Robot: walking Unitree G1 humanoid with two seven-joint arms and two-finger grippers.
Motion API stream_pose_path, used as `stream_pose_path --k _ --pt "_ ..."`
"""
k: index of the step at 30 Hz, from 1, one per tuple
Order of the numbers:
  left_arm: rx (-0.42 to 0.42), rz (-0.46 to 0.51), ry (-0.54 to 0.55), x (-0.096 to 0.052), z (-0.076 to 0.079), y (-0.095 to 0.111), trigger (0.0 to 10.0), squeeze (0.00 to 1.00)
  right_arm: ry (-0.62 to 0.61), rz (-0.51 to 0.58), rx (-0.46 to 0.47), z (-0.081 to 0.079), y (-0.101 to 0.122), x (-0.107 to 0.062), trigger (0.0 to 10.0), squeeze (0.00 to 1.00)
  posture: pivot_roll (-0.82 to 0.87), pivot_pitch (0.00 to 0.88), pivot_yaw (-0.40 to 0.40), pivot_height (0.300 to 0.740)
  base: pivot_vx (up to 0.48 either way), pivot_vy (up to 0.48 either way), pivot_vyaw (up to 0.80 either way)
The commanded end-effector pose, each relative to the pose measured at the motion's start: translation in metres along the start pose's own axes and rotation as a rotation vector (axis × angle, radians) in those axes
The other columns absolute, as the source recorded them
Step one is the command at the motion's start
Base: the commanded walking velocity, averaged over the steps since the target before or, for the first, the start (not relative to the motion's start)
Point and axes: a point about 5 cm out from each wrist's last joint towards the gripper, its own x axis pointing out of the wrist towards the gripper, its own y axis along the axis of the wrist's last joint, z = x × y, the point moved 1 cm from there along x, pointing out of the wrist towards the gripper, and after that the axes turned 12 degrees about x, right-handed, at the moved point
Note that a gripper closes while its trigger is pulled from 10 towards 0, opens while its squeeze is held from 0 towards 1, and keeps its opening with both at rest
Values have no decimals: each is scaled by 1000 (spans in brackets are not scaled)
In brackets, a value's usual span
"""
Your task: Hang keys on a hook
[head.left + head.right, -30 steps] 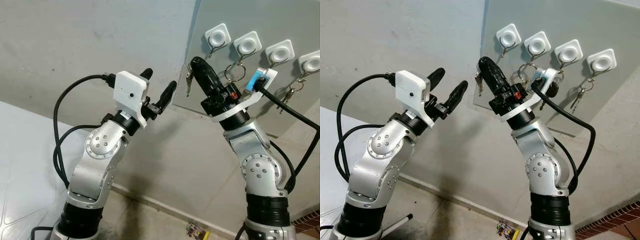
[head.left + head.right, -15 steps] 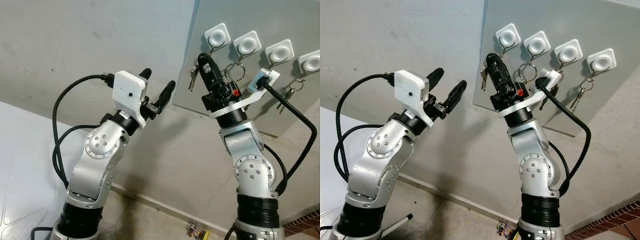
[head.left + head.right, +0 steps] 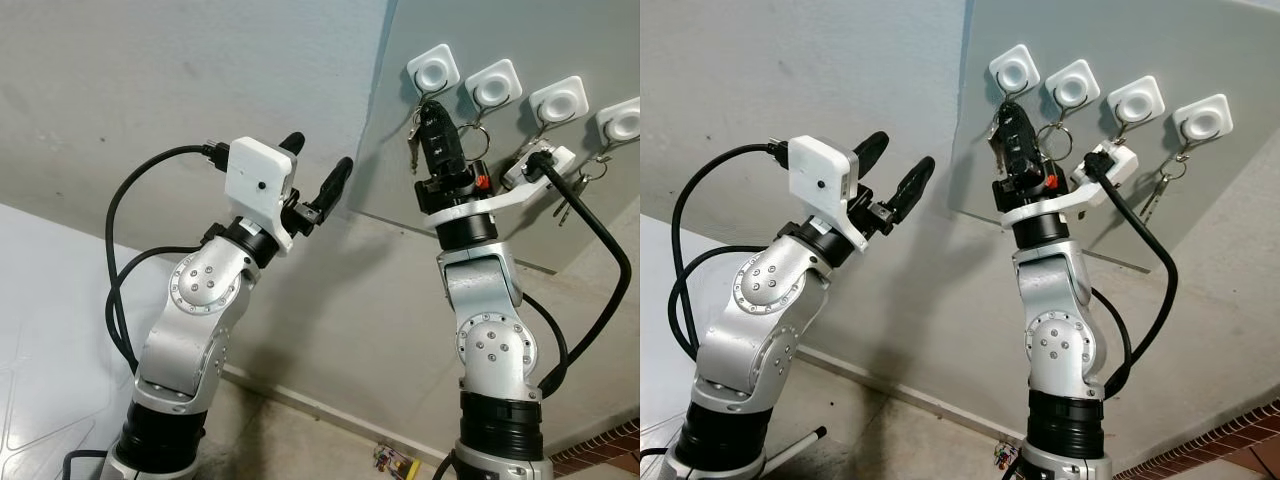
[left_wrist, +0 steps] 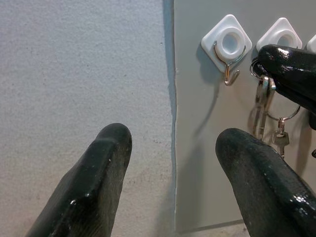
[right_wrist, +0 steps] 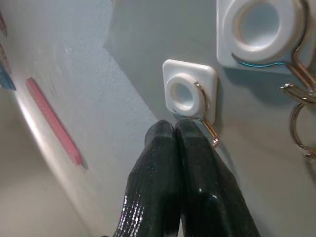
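— Reaching up in the upper right of the frame: right gripper (image 3: 432, 112), black fingers pressed together and clamped on a small bunch of silver metal keys (image 3: 415, 140) that dangles just left of the fingers.

— Placed where against the hooks?

— Just below the leftmost white square wall hook (image 3: 433, 70), the first in a row of four mounted on a smooth grey panel (image 3: 520, 215) fixed to the rough grey plaster wall (image 3: 180, 80). Fingertips (image 5: 173, 133) nearly touching that hook's thin wire curl in the right wrist view; key ring not seen over the wire.

— And the other hooks?

— Second white square hook (image 3: 494, 88) carrying a silver key ring (image 3: 472, 128) beside the gripper. Fourth white hook (image 3: 622, 122), at the far right edge, carrying another set of small keys (image 3: 583, 180). Third white hook (image 3: 558, 102) partly behind the right wrist camera.

— Left side?

— Left gripper (image 3: 320, 175) raised at centre frame, fingers spread wide apart, holding nothing, just beside the panel's left edge. Seen past its two black fingers (image 4: 98, 187) in the left wrist view: leftmost hook, with the held keys hanging to its lower right.

— Lower down?

— Small colourful packet (image 3: 395, 462) lying on the floor at the bottom of the frame, near the wall's foot.
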Motion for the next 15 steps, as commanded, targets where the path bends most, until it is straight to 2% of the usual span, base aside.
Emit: stream_pose_path --k 1,15 --pt "4 22 -2 2 0 6 10000 0 36 40 58 -14 -5 6 10000 0 -104 24 -84 740 0 0 0" --pt "1 25 3 2 1 7 10000 0 54 10 58 -19 -12 8 10000 0 -100 27 -90 740 0 0 0"
